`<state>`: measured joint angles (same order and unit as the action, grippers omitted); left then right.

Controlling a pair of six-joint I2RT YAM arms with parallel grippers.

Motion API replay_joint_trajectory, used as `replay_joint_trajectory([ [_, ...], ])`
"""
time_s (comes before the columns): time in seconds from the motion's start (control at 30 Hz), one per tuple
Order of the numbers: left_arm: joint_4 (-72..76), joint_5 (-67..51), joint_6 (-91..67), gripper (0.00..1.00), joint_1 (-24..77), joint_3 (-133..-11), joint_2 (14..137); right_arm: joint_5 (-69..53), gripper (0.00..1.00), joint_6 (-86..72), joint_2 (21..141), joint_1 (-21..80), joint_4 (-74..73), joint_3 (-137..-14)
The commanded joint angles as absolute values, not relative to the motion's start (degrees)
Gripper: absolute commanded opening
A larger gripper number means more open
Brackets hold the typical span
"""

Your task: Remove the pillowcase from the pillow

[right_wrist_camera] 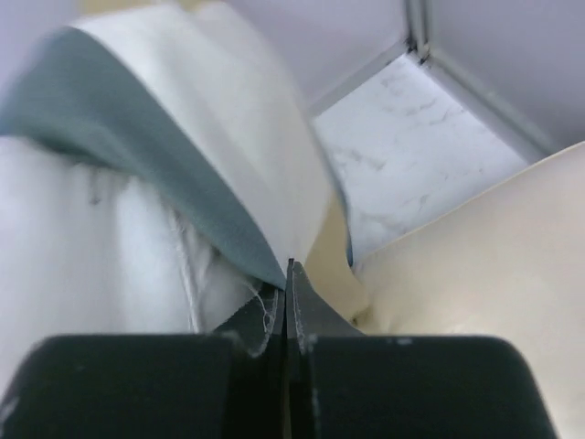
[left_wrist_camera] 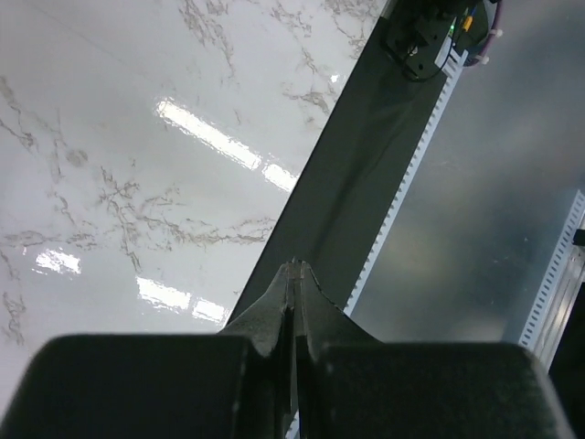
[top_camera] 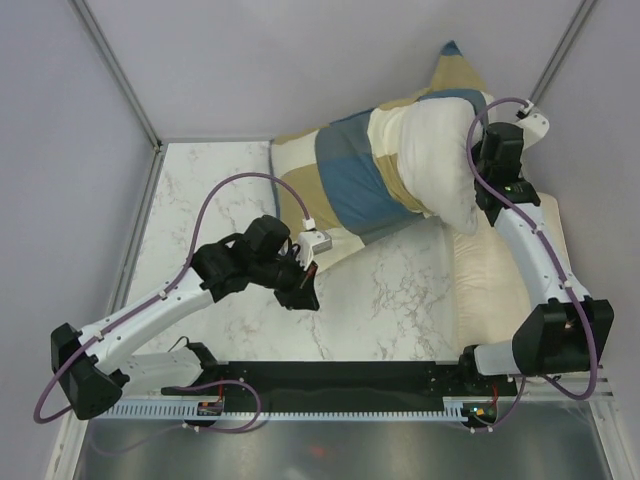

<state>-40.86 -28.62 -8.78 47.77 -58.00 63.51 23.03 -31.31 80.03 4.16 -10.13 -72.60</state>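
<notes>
The pillowcase (top_camera: 350,170), in blocks of steel blue, tan and cream, covers the left part of the pillow; one corner (top_camera: 452,55) stands up at the back. The plump off-white pillow (top_camera: 435,160) bulges out of it on the right. My right wrist (top_camera: 500,150) hangs at that bare end. In the right wrist view the right gripper (right_wrist_camera: 289,265) is shut on a blue and cream edge of the pillowcase (right_wrist_camera: 164,155), with the white pillow (right_wrist_camera: 82,265) to its left. My left gripper (top_camera: 303,292) (left_wrist_camera: 294,266) is shut and empty, well above the marble just off the pillowcase's near left corner.
A flatter cream pillow (top_camera: 500,275) (right_wrist_camera: 503,274) lies at the right under my right arm. The marble table (top_camera: 230,190) ends in grey walls with a metal frame (top_camera: 150,140). A black rail (top_camera: 340,375) (left_wrist_camera: 356,155) runs along the near edge.
</notes>
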Motion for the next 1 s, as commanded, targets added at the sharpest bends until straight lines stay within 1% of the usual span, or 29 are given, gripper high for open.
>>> replay_joint_trajectory([
  [0.0, -44.13, -29.11, -10.55, 0.02, 48.25, -60.72, 63.89, 23.74, 0.0, -29.79, 74.54, 5.8, -0.54, -72.27],
  [0.03, -43.08, -28.4, -10.63, 0.02, 48.43, -62.21, 64.24, 21.82, 0.0, -29.97, 73.49, 5.97, -0.27, -70.77],
  [0.07, -42.46, -27.61, -10.63, 0.02, 48.95, -65.53, 64.51, 19.88, 0.0, -30.23, 71.13, 6.32, 3.3, -69.27],
  [0.13, -41.05, -24.88, -11.07, 0.02, 49.22, -69.41, 65.56, 12.94, 0.0, -31.02, 68.74, 6.5, 5.18, -65.23],
  [0.23, -37.71, -20.14, -10.99, 0.03, 49.57, -79.85, 67.58, 5.11, 0.0, -32.34, 64.17, 7.82, 10.09, -61.36],
  [0.33, -33.94, -16.44, -9.94, 0.3, 49.66, -86.11, 69.51, 0.71, 0.0, -33.48, 59.87, 10.02, 12.03, -58.81],
  [0.37, -32.53, -16.0, -9.5, 0.51, 49.66, -89.61, 69.87, 0.09, 0.0, -34.1, 57.85, 10.63, 13.87, -58.1],
  [0.4, -30.26, -15.3, -9.41, 0.61, 49.75, -91.39, 70.4, -1.91, 0.0, -34.71, 56.79, 10.81, 14.76, -56.96],
  [0.43, -29.71, -15.55, -8.88, 0.67, 49.66, -93.41, 71.27, -4.46, 0.0, -36.02, 55.82, 10.98, 15.64, -56.34],
  [0.47, -29.62, -15.56, -8.44, 0.75, 49.75, -98.04, 73.45, -5.61, 0.0, -36.56, 54.33, 11.42, 17.47, -55.82],
  [0.5, -29.1, -15.12, -8.09, 0.8, 49.75, -100.09, 74.69, -7.02, 0.0, -37.17, 53.71, 11.77, 18.27, -55.2],
  [0.53, -29.27, -15.12, -6.61, 0.93, 49.83, -102.2, 75.93, -8.25, 0.0, -37.96, 53.27, 12.13, 19.06, -55.02],
  [0.57, -29.27, -15.12, -5.9, 1.0, 49.75, -105.87, 78.37, -9.83, 0.0, -38.14, 52.48, 13.17, 19.51, -55.02],
  [0.77, -28.65, -12.4, 3.33, 1.0, 50.18, -115.47, 85.86, -12.13, 0.0, -37.97, 50.89, 18.01, 18.99, -54.58],
  [0.97, -28.56, -6.43, 16.16, 1.0, 51.24, -118.83, 92.54, -13.27, 0.0, -38.06, 51.5, 21.7, 18.81, -54.41],
])
